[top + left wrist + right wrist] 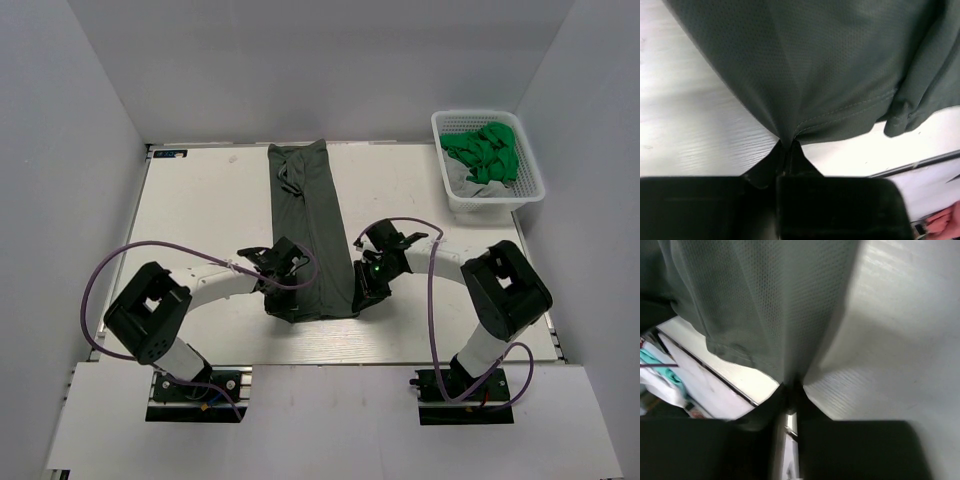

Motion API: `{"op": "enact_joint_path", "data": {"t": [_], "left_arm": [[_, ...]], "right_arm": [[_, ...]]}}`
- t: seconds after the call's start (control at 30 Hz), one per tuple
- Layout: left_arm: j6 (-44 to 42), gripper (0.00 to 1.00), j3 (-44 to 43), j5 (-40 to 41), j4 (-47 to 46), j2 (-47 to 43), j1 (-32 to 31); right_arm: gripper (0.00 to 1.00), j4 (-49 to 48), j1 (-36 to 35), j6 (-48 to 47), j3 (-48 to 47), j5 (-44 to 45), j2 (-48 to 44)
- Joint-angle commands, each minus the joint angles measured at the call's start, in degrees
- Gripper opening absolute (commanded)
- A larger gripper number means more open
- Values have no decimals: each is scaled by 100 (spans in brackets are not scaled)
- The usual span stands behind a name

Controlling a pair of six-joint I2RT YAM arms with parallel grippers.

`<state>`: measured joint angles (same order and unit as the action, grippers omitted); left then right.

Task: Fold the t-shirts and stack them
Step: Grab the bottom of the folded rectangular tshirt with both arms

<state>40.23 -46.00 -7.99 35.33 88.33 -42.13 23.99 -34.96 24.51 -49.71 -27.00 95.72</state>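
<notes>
A dark charcoal grey t-shirt [308,225] lies folded into a long narrow strip down the middle of the white table [200,210]. My left gripper [282,300] is at the strip's near left corner. In the left wrist view it [788,146] is shut on the hem, and the cloth [805,65] pulls into a taut peak at the tips. My right gripper [363,296] is at the near right corner. In the right wrist view it [792,386] is shut on the grey cloth [765,300]. Bright green t-shirts [482,153] lie bunched in the basket.
A white lattice basket [535,175] stands at the far right corner of the table. Purple cables [110,265] loop over both arms. Grey walls close in the left, back and right. The near table edge [330,362] runs just behind the grippers.
</notes>
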Motion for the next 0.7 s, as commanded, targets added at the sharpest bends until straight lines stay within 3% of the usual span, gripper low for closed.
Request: {"op": "enact_joint_path", "data": {"t": [0.0,0.07,0.43,0.67], "left_arm": [[11,0,-128,69,52,0,-102],[73,0,-234,69,158,-79,-155],[652,0,-462,-493,1080,-774,-401],[539,0,-1375,-176,1688,-414,-314]], "right_arm": [[8,150,-46,10,6,-191,-18],[0,211,-55,-8,-21,-287,-115],[0,783,-336,317,524,-429,-1125],[0,1204,-248,405,-319,-33,-794]]}}
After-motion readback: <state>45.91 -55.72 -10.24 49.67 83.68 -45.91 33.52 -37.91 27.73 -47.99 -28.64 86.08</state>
